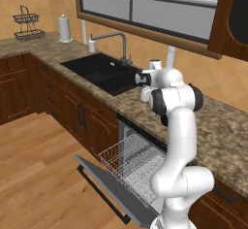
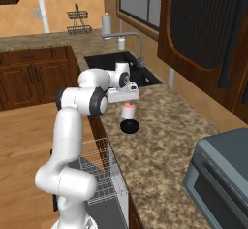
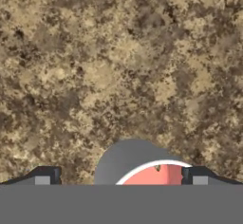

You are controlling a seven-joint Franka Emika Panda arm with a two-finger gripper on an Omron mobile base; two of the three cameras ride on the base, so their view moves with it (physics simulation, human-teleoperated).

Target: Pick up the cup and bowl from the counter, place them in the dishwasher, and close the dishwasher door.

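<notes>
So far nothing is loaded: the two-finger gripper (image 2: 128, 103) hangs open just above the small white cup with pink-red inside (image 2: 128, 110) on the speckled granite counter (image 2: 164, 140), the glossy black bowl (image 2: 129, 125) just below it, and the dark grey dishwasher door (image 1: 109, 187) is down.

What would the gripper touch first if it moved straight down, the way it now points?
Probably the small white cup with the pink-red inside, which sits between the gripper fingertips, one finger close to its rim. Past it lies only the speckled granite counter. Depth is unclear.
</notes>
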